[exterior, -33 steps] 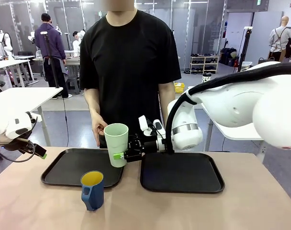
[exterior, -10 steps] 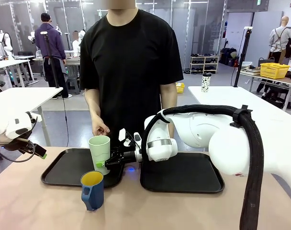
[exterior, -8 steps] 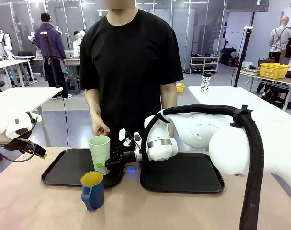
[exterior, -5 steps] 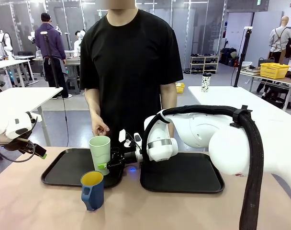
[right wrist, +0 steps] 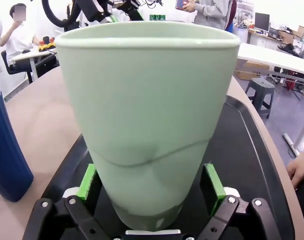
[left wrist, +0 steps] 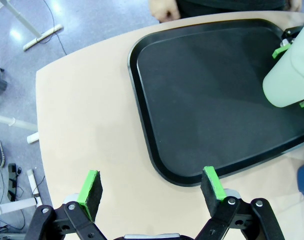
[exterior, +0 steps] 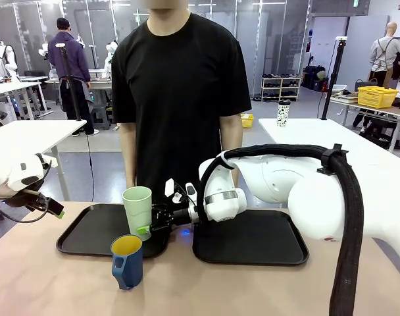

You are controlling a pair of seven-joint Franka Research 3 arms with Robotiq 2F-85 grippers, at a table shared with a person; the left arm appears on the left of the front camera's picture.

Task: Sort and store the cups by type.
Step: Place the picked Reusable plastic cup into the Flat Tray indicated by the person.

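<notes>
**Asker:** Two cups to sort, so where is each one?

**Me:** The green tumbler (exterior: 137, 207) stands upright on the left tray (exterior: 81, 243), close to that tray's near right corner. The blue mug (exterior: 127, 262) is on the bare table (exterior: 252, 289), just in front of the same tray, handle toward me. The right tray (exterior: 252, 240) holds nothing.

**Asker:** And your grippers?

**Me:** My right gripper (exterior: 147, 227) reaches across from the right and straddles the tumbler's base. Its jaws are spread, with a pad on either side and a sliver of gap to the wall, so I'm not squeezing it. My left gripper (left wrist: 151, 187) hangs over the table off the left tray's outer edge, jaws wide and holding nothing.

**Asker:** Which step is this?

**Me:** I judge it to be the end of placing the tumbler: it rests on the tray by itself. The mug is not yet stored.

**Asker:** What comes next?

**Me:** I should draw my right gripper straight back, low and level, so neither pad clips the tall tumbler. After that comes the mug, which likely goes on the other tray. The person (exterior: 180, 85) stands at the far edge, so I should keep my path on my own side.
</notes>
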